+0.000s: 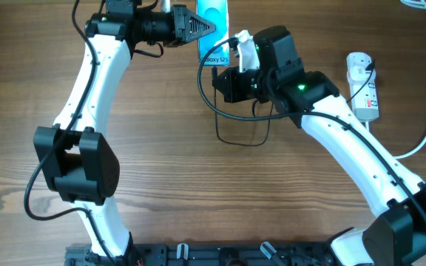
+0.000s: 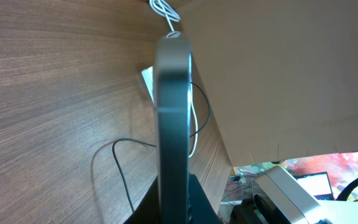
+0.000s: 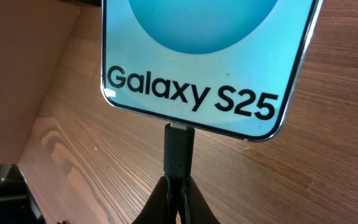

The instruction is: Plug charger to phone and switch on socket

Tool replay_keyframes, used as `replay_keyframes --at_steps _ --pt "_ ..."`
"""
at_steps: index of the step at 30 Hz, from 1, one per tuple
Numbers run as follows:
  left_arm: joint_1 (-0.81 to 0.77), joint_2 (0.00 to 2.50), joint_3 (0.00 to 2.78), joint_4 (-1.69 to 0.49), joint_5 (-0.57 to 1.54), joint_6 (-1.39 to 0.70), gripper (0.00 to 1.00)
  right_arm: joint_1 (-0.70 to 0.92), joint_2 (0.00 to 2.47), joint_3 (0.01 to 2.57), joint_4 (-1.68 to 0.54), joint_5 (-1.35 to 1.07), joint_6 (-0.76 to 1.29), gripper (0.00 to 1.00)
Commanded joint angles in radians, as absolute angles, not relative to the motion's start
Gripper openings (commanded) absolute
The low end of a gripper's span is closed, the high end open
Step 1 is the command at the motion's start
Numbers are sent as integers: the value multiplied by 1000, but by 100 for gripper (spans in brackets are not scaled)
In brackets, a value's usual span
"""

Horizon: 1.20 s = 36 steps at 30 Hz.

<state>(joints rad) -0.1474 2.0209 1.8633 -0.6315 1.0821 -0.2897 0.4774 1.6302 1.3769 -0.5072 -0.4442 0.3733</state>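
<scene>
Top middle: left gripper (image 1: pixel 207 28) pinches the phone (image 1: pixel 217 11), right gripper (image 3: pixel 178 182) pinches the charger (image 3: pixel 179 146) against it. A crooked push could bend the charger.

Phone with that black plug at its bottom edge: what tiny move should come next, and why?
Probably the right gripper should press the charger straight into the phone. Its connector meets the phone's bottom edge but looks not fully seated, and the left gripper is clamped on the phone to brace it.
</scene>
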Motion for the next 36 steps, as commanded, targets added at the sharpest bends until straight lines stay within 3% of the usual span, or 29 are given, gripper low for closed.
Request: replay_keyframes --at_steps 1,17,25,30,31,32,36 --pt "-153 1986 1872 -645 1118 -269 4 470 1610 1408 -465 -409 377 4" --pt "-153 1986 1872 -664 1118 -269 4 470 1610 1408 -405 -376 377 5" --pt "-153 1986 1872 -667 1094 -269 4 470 1610 1408 -429 -377 377 54" --pt "-153 1986 1872 -738 892 -270 4 470 1610 1408 -514 -377 368 67" --pt "-155 1988 1872 -809 715 -269 4 470 1610 1408 -568 -376 365 77" --pt "-155 1992 1872 -846 639 -269 4 470 1610 1408 -591 -372 366 80" --pt "-155 2008 1839 -908 563 -268 4 470 1612 1406 -700 -297 366 94"
